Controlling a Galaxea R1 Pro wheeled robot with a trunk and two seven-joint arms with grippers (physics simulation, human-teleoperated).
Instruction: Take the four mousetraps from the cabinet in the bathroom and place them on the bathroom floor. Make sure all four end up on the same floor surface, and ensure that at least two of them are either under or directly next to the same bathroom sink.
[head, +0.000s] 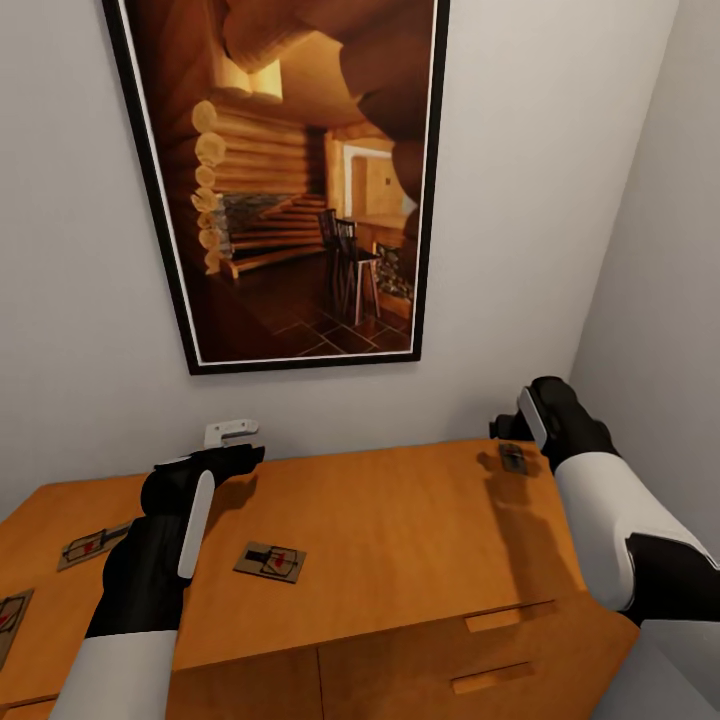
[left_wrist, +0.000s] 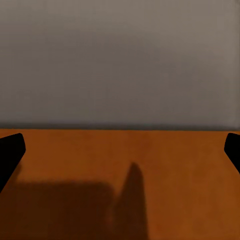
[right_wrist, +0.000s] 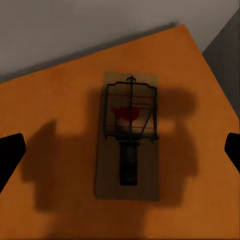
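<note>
The orange-brown cabinet (head: 400, 540) stands against the wall below me. One mousetrap (head: 270, 561) lies mid-top, another mousetrap (head: 92, 545) lies to the left, and a third mousetrap (head: 10, 618) is cut off by the left edge. At the far right corner lies one more mousetrap (head: 513, 458) (right_wrist: 129, 135), its dark wire frame and red mark up. My right gripper (head: 512, 430) (right_wrist: 120, 155) hovers open straight above that trap, apart from it. My left gripper (head: 235, 445) (left_wrist: 120, 155) is open over the bare back of the top, holding nothing.
A large black-framed picture (head: 290, 180) of a log cabin hangs on the grey wall above the cabinet. A side wall (head: 660, 300) closes in just right of my right arm. Drawer fronts with bar handles (head: 510, 616) face me below the top.
</note>
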